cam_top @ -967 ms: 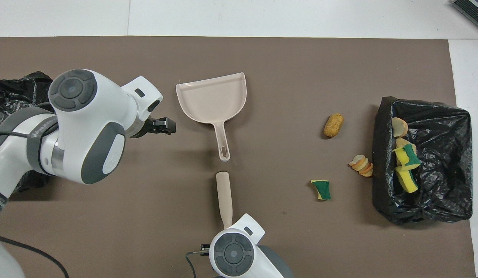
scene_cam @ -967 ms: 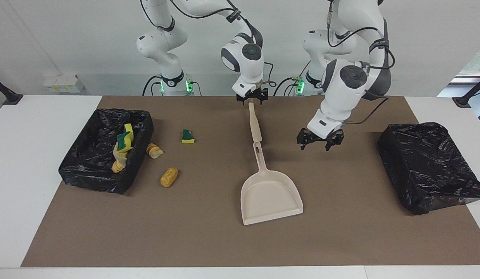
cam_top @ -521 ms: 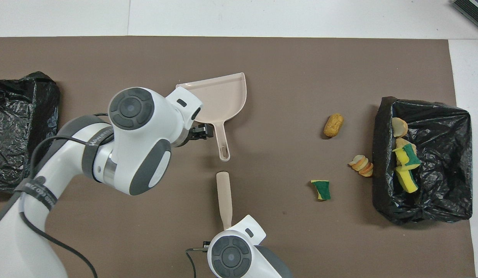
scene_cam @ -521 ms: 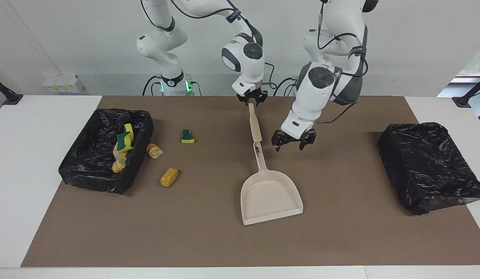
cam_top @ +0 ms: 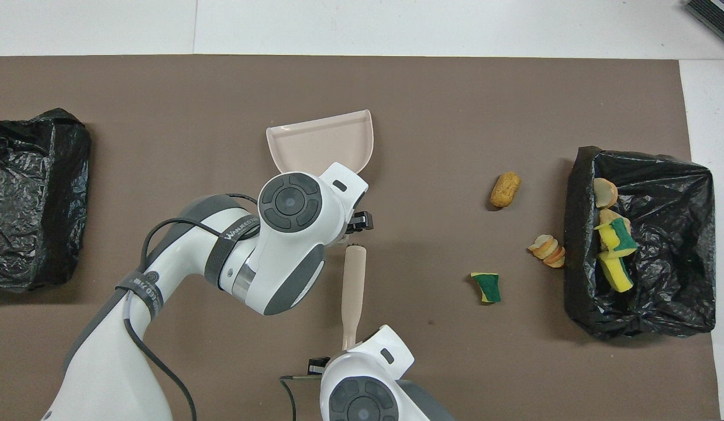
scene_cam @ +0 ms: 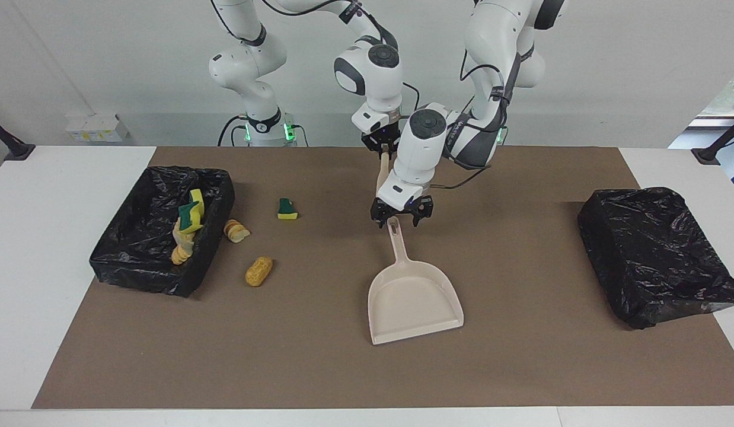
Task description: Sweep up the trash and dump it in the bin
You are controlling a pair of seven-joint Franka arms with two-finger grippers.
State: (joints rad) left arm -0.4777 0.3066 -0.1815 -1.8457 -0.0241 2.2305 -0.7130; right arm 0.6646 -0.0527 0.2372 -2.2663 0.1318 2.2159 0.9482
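Tool pickup in hand: right pincer (scene_cam: 383, 153) clamps brush handle (scene_cam: 382, 175), left pincer (scene_cam: 401, 214) spread wide over dustpan (scene_cam: 413, 296) handle; three trash bits (scene_cam: 258, 271) lie beside bin (scene_cam: 141, 261); next, left closes on the handle.

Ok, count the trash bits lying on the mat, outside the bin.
3: green-faced sponge chunk, sliced bread piece against the bin, golden roll farthest from the robots.

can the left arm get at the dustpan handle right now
Probably yes. The left gripper hangs right over the end of the dustpan handle, jaws open, with nothing between them. The brush, held by the right gripper, lies close by, so a straight descent may brush it.
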